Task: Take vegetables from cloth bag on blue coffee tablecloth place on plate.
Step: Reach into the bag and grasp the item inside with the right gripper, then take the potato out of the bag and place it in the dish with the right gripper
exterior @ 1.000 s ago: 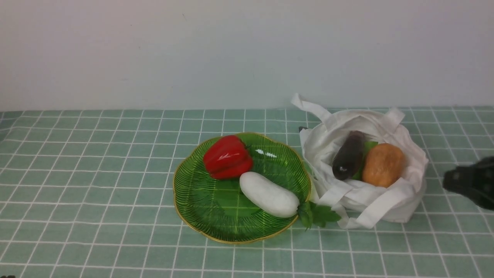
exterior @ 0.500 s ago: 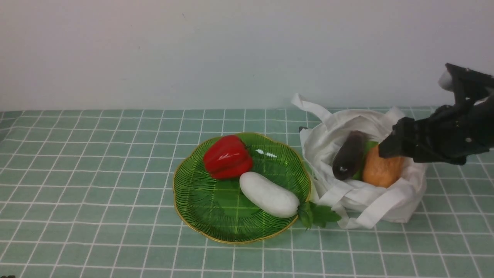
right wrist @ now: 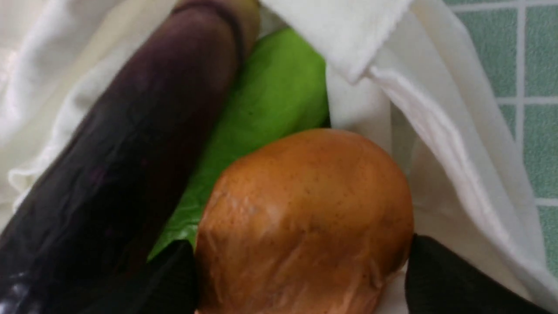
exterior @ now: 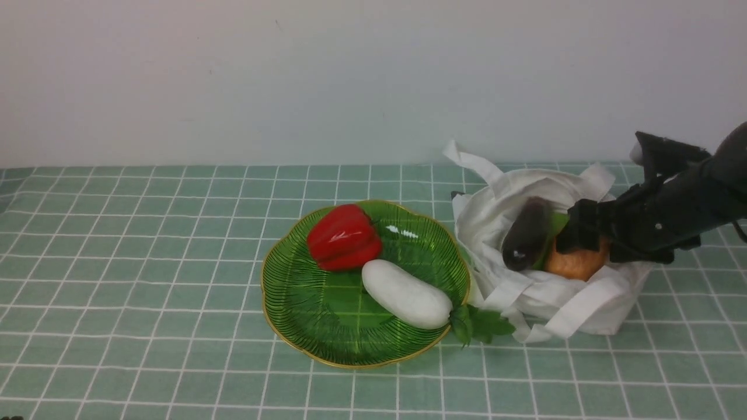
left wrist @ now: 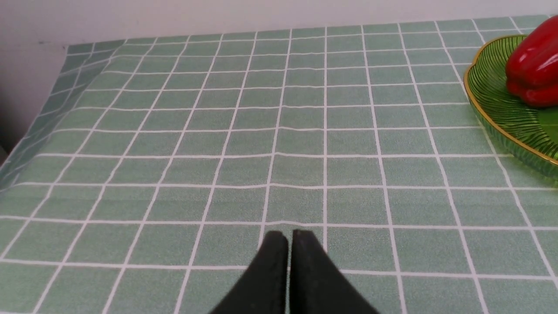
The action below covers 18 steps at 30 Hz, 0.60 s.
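Observation:
The white cloth bag stands right of the green plate on the teal checked tablecloth. In the bag lie a dark eggplant, a green piece and an orange-brown potato. My right gripper is open and reaches into the bag, one finger on each side of the potato, next to the eggplant. A red pepper and a white radish lie on the plate. My left gripper is shut and empty over bare cloth, out of the front view.
The radish's green leaves hang over the plate's rim towards the bag. A white wall runs behind the table. In the left wrist view the cloth drops off the table's edge, and the plate's rim shows with the pepper.
My right arm has come in from the right edge, risen over the bag, then lowered into it, so its fingers now straddle the potato. The vegetables on the plate have not moved.

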### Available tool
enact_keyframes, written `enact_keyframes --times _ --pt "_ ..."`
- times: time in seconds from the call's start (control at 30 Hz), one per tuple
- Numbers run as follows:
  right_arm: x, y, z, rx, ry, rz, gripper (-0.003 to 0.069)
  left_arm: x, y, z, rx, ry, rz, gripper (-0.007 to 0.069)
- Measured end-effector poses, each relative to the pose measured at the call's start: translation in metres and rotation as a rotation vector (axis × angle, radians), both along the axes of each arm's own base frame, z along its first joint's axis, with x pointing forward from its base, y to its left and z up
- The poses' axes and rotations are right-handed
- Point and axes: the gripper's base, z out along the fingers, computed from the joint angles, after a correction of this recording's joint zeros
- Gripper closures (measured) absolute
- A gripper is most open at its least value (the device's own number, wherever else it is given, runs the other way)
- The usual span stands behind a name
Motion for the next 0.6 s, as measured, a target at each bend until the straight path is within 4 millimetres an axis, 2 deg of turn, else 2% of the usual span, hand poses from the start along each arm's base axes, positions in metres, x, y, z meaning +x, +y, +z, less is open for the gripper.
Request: enact_keyframes --times 0.1,0.3,0.4,0.6 --pt "0.000 0.000 0.000 0.008 -0.002 -0.002 0.0140 0.000 0.000 0.000 0.000 0.000 0.000 0.0633" --pt "-0.002 0.000 0.006 0.006 -0.006 0.015 0.0145 0.000 0.000 0.000 0.000 0.000 0.000 0.0633" --pt "-0.007 -0.001 0.023 -0.005 -0.041 0.034 0.0145 0.000 0.000 0.000 0.000 0.000 0.000 0.0633" --pt "-0.024 -0.001 0.072 -0.017 -0.148 0.061 0.0145 0.000 0.000 0.000 0.000 0.000 0.000 0.0633"
